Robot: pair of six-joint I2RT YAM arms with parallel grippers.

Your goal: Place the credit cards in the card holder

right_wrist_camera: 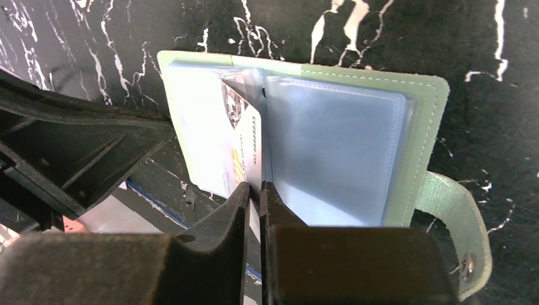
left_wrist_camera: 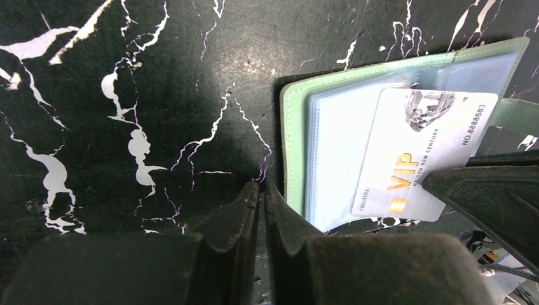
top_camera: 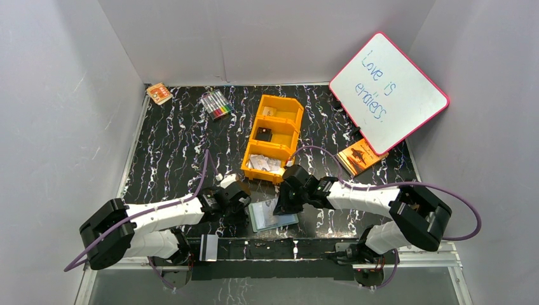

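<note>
The sage-green card holder (top_camera: 273, 216) lies open on the black marble table, pale blue clear pockets up (right_wrist_camera: 356, 146). My right gripper (right_wrist_camera: 254, 189) is shut on a whitish credit card (right_wrist_camera: 245, 146) printed "VIP". It holds the card on edge, with the far end in the pockets by the middle fold. The card also shows in the left wrist view (left_wrist_camera: 413, 152). My left gripper (left_wrist_camera: 262, 190) is shut and empty, its tips on the table at the holder's left edge (left_wrist_camera: 292, 146). More pale cards (top_camera: 264, 164) lie in the orange tray's near compartment.
The orange tray (top_camera: 297, 108) stands just behind the holder, with a small black item (top_camera: 264, 135) in its middle compartment. A whiteboard (top_camera: 388, 89) and a book (top_camera: 361, 155) are at the right. Markers (top_camera: 216, 103) and a small orange box (top_camera: 159, 93) are at the far left.
</note>
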